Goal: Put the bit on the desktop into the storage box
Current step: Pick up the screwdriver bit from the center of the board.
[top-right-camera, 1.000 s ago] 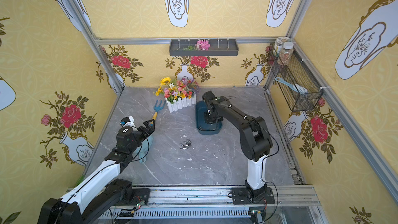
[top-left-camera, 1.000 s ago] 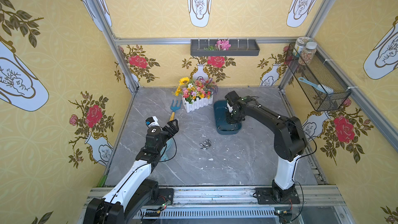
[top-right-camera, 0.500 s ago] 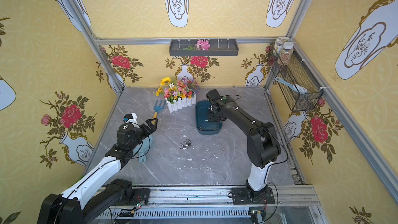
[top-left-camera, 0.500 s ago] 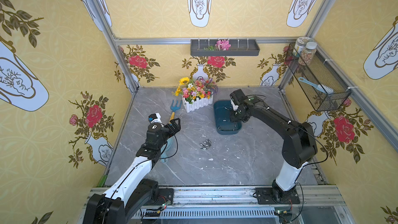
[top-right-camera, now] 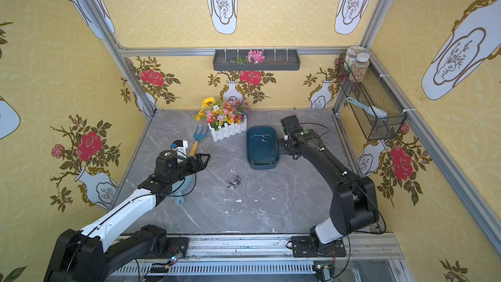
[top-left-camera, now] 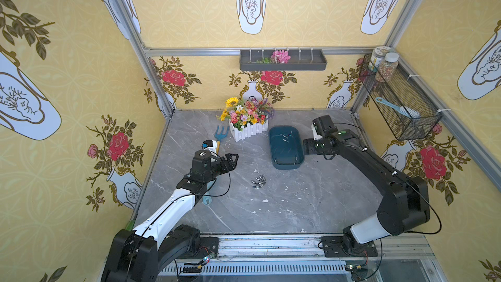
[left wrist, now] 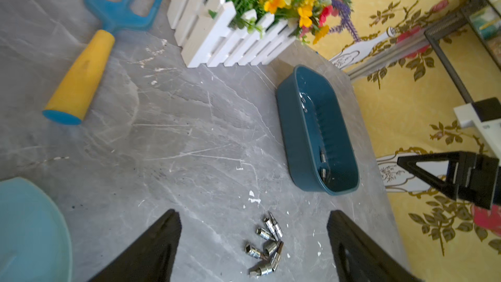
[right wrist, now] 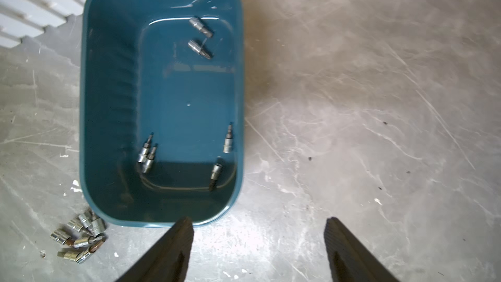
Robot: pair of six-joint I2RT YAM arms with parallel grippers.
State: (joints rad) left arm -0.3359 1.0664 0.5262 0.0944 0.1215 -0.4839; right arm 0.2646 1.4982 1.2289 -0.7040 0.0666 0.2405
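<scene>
Right wrist view looks down into the storage box (right wrist: 108,104), a dark teal tub sitting on the desktop (right wrist: 352,104). Six small shiny bits lie on its floor. Two are at the far end (right wrist: 201,26). Two touch each other (right wrist: 146,154) at the near left corner. Two more (right wrist: 227,141) lie at the near right. The right gripper (right wrist: 258,219) is by the right side of the tub. Its two fingers are spread wide and nothing is between them.

More bits are not in the tub yet. A little pile of bits (top-left-camera: 259,181) lies in the middle of the desktop, close to the near left corner of the tub but not touching it. Both top views show this pile.

The left gripper (top-left-camera: 230,160) hangs in the air to the left of the pile. Its fingers are wide apart too, and it holds nothing. The left wrist view shows the pile just past its fingertips (left wrist: 173,212).

Under the left arm sits a pale blue scoop (top-right-camera: 184,185). A blue fork with a yellow handle (top-left-camera: 221,135) lies at the far left. Next to it stands a white fence box full of flowers (top-left-camera: 248,124), just left of the tub.
</scene>
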